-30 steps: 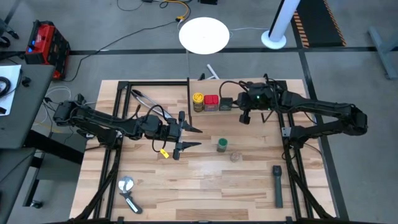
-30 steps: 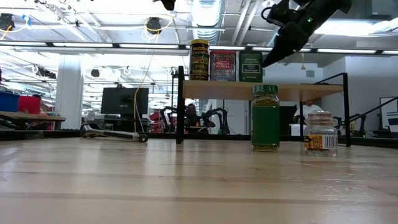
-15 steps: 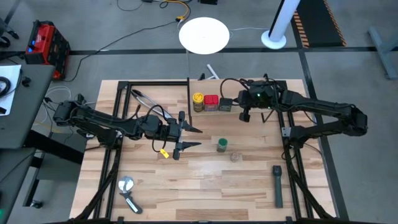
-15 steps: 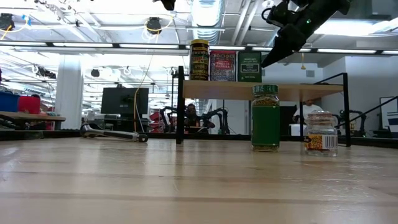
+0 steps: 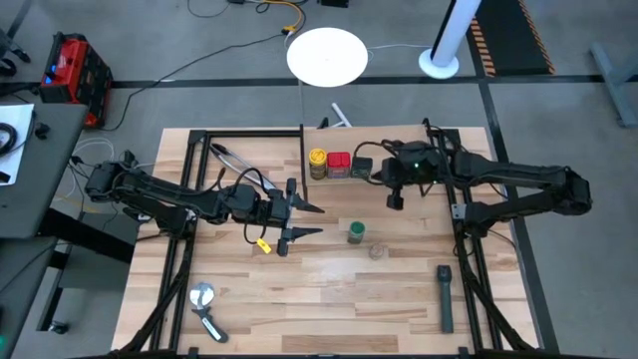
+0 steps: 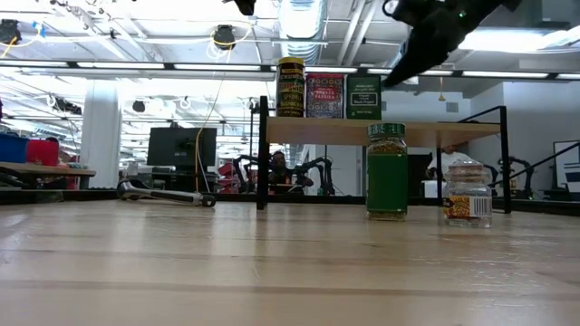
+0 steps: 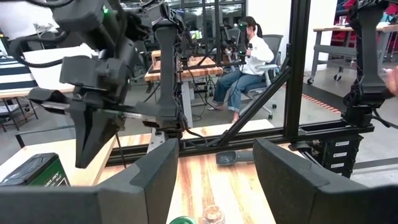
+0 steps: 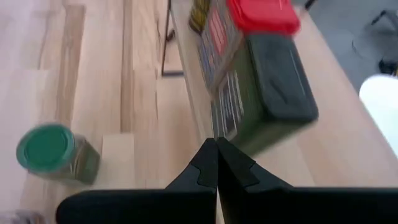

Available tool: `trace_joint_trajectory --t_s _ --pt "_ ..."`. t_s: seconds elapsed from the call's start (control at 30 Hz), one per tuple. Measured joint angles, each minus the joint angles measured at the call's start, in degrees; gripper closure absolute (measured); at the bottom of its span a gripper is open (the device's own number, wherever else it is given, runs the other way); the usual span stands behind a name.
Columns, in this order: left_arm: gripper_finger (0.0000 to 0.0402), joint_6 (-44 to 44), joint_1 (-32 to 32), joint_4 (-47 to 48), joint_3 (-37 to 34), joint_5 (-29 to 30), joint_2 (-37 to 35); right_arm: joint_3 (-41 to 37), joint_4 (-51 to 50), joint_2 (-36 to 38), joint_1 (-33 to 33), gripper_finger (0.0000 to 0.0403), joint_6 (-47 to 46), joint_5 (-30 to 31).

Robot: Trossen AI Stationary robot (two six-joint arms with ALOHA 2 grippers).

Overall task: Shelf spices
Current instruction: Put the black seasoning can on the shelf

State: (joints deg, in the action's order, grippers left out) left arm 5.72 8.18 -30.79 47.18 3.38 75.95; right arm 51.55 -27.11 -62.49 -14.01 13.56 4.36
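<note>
Three spice containers stand upright in a row on the light-wood shelf with thin black metal uprights point(image 5: 419, 150): a yellow round jar point(image 5: 318, 160), a red-lidded square tin point(image 5: 339, 164) and a dark grey square tin point(image 5: 362, 167). The row's long axis runs 9 to 3 o'clock in the high view, yellow jar at the 9 o'clock end, the three packed side by side, labels facing the low camera. In the low view they sit atop the shelf board point(image 6: 381, 132), yellow jar point(image 6: 291, 88) leftmost, then the red tin point(image 6: 325, 95), then the grey tin point(image 6: 364, 96).

Two more remain on the slatted wooden tabletop point(image 5: 329, 289), at about 6 o'clock of the shelf row: a green-lidded glass jar point(image 5: 356, 232) and a small clear-tan jar point(image 5: 377, 250), both upright, near each other but apart.

The right gripper point(image 5: 396, 198) hovers just at 4 o'clock of the grey tin, clear of it; its wrist view shows the two dark fingers point(image 8: 208, 165) pressed together, clenched on nothing, with the grey tin point(image 8: 273, 93) beyond them and the green-lidded jar point(image 8: 53, 151) off to the side.

The left gripper point(image 5: 304, 220) waits over mid-table at 9 o'clock of the green-lidded jar, fingers point(image 7: 149, 186) spread apart and released, holding nothing.

A round-headed metal tool lies near the table's front left; a long black bar-shaped tool point(image 5: 445, 297) lies front right, long axis 12 to 6 o'clock.
</note>
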Motion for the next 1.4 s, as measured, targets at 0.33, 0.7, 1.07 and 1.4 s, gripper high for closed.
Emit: trace_joint_trajectory --t_s 0.33,0.7,1.07,1.4 --pt "0.0201 -0.2 0.0 0.1 0.0 -0.7 0.0 0.0 2.3 -0.6 -0.7 0.0400 0.5 4.8" --pt "0.0201 -0.2 0.0 0.0 0.0 -1.0 0.0 0.0 1.9 -0.6 0.2 0.0400 0.2 4.7" --pt "0.0201 -0.5 0.0 0.1 0.0 -1.1 0.0 0.0 -0.7 -0.4 3.8 0.0400 -2.3 10.4" --pt "0.0201 -0.4 0.0 0.1 0.0 -1.1 0.0 0.0 0.7 -0.6 -1.2 0.0400 -0.4 15.8"
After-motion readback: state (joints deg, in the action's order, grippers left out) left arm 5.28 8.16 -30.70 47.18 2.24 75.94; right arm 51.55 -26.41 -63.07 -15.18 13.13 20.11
